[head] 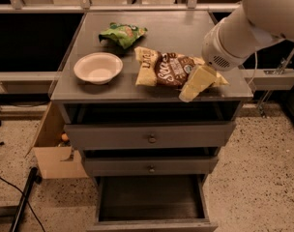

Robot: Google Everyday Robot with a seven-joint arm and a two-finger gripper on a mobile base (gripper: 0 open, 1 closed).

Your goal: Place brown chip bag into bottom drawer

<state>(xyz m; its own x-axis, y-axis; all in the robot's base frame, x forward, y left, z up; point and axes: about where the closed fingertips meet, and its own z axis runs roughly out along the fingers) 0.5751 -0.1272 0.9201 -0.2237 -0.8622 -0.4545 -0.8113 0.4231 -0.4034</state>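
Note:
The brown chip bag (167,69) lies flat on top of the grey cabinet (89,88), right of centre, dark brown in the middle with pale yellow ends. My gripper (194,85) hangs from the white arm (248,28) at the upper right. It is over the bag's right end, near the cabinet's front edge. The bottom drawer (152,202) is pulled open below and its inside shows nothing in it.
A white bowl (98,67) sits left of the brown bag. A green chip bag (123,33) lies behind them. The two upper drawers with round knobs (151,138) are closed. An open cardboard box (52,149) stands on the floor at the cabinet's left.

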